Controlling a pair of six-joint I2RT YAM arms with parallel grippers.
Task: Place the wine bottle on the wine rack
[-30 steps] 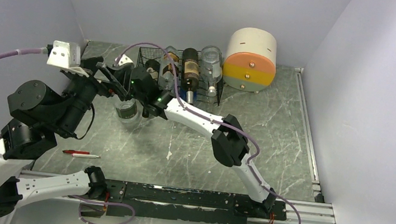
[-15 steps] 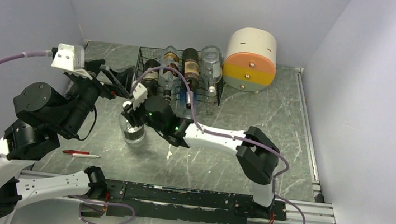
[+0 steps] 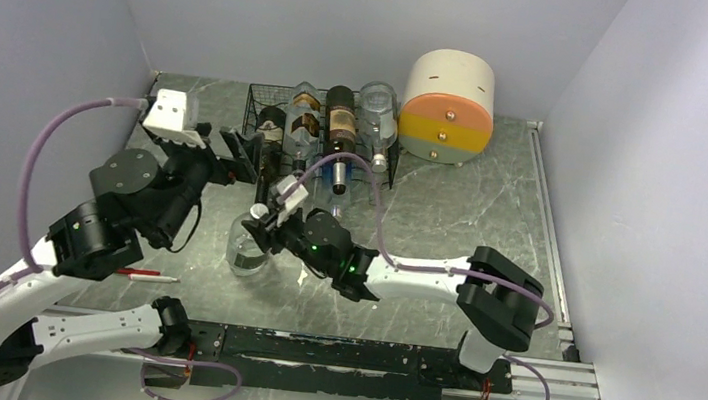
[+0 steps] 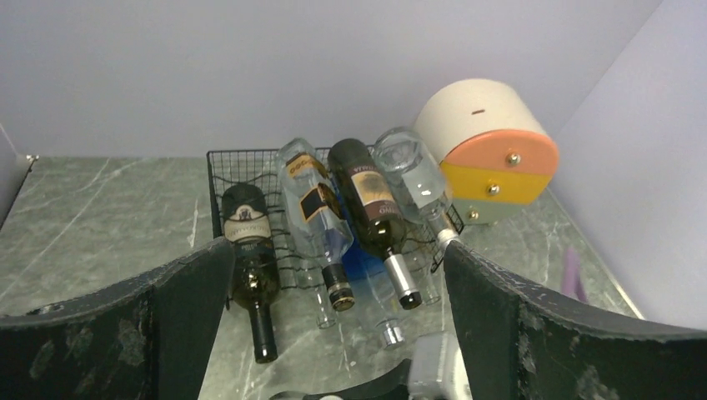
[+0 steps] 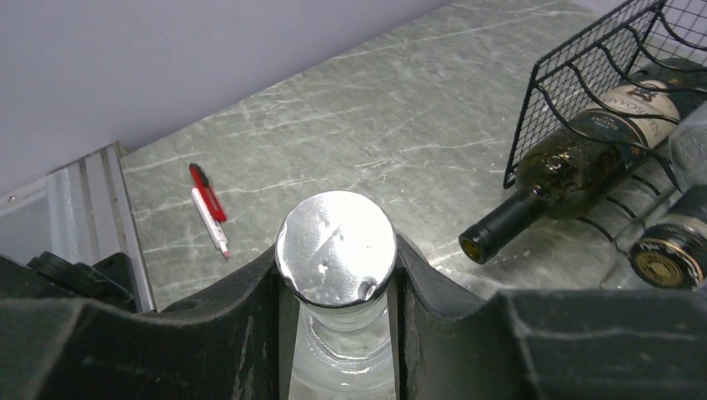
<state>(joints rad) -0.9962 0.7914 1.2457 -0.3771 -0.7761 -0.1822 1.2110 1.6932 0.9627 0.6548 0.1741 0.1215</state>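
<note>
Pointing cap-up, long axis vertical: wine bottle (image 3: 245, 254), neck clenched in right end effector (image 5: 337, 283).

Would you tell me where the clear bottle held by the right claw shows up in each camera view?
Top view: the clear bottle stands left of centre, its neck in the right claw.
Left wrist: not in it.
Right wrist: bottom centre, its silver cap facing the camera.
Shared landmark: the dark green bottle at the left end of the wire rack, seen in all three.
</note>
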